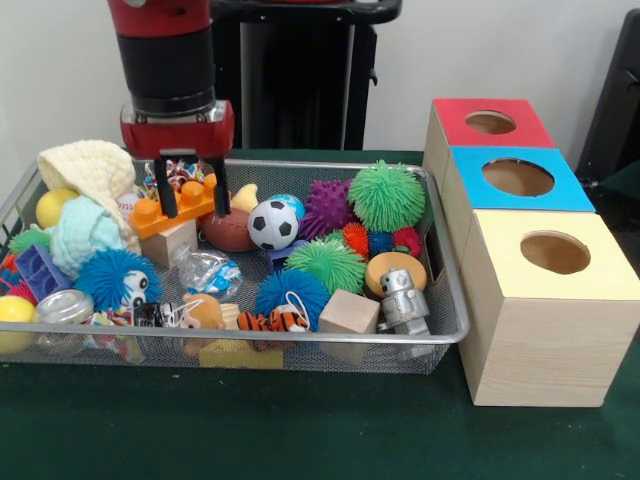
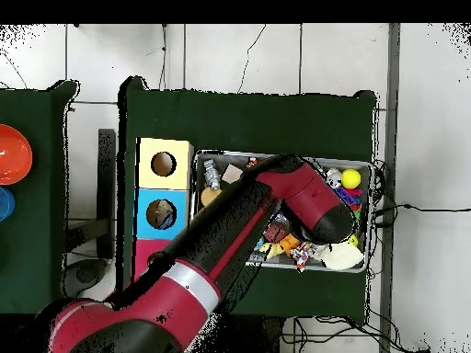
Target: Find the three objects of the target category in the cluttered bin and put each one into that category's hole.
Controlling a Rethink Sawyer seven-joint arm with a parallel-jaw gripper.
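Your gripper (image 1: 194, 196) hangs over the far left part of the wire bin (image 1: 440, 335), its two black fingers (image 1: 168, 190) narrowed around an orange toy brick (image 1: 175, 212), which sits tilted above a wooden cube (image 1: 170, 243).

To the right of the fingers, beyond the bin, three boxes stand in a row on the green tabletop (image 1: 300, 430): a red-topped box (image 1: 488, 122), a blue-topped box (image 1: 520, 178) and a yellow-topped box (image 1: 545, 300), each with one round hole.

Count the spiky balls: two green, (image 1: 386, 195) and (image 1: 326, 264), two blue, (image 1: 112, 277) and (image 1: 288, 293), and one purple (image 1: 326, 207). Small orange and red ones between them are crowded, so their number is hard to fix. Just right of the fingers lie a brown football (image 1: 226, 230) and a toy soccer ball (image 1: 272, 224). A second wooden cube (image 1: 349, 311) and a silver robot toy (image 1: 404, 300) sit at the near right. Left of the fingers are two knitted pieces, cream (image 1: 92, 170) and pale green (image 1: 84, 232), and two yellow balls, (image 1: 54, 207) and (image 1: 14, 310).

From overhead, the red arm (image 2: 276, 207) covers most of the bin, so much of its contents is hidden. A yellow piece under the bin's near edge is blurred by mesh.
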